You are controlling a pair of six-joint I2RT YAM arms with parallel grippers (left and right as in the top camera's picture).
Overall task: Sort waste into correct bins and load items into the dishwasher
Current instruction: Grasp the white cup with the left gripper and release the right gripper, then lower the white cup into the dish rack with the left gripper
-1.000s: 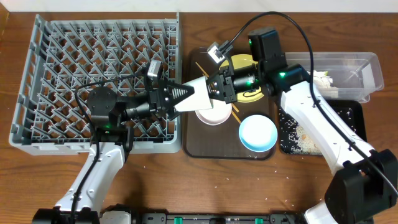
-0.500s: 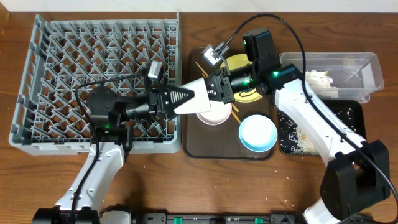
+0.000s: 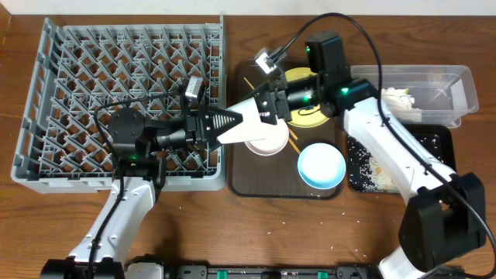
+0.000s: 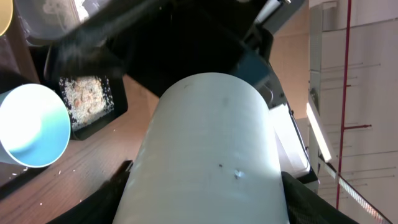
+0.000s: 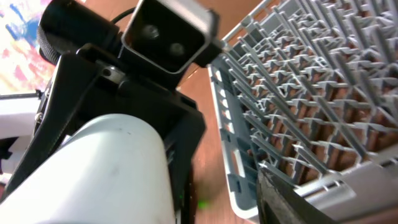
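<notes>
The small white cup (image 3: pixel 246 122) hangs on its side over the left edge of the brown tray, and my left gripper (image 3: pixel 236 124) is shut on it. It fills the left wrist view as a white cup (image 4: pixel 211 155), with my left gripper (image 4: pixel 205 208) dark on both sides of it. My right gripper (image 3: pixel 269 107) stands open at the cup's other end. In the right wrist view a gap shows between the cup (image 5: pixel 106 174) and one finger (image 5: pixel 292 199). The white bowl (image 3: pixel 266 145), light blue bowl (image 3: pixel 322 166), yellow plate (image 3: pixel 308 116) and chopsticks (image 3: pixel 292 142) are on the brown tray.
The grey dish rack (image 3: pixel 124 101) fills the left of the table, close under my left arm. A clear tub (image 3: pixel 422 85) with white paper stands at the far right. In front of it lies the black tray (image 3: pixel 434 151) with rice scraps (image 3: pixel 376 167).
My right gripper has opened off the white cup, which it held shut before. My left gripper has closed on the cup. Neither arm has shifted much.
</notes>
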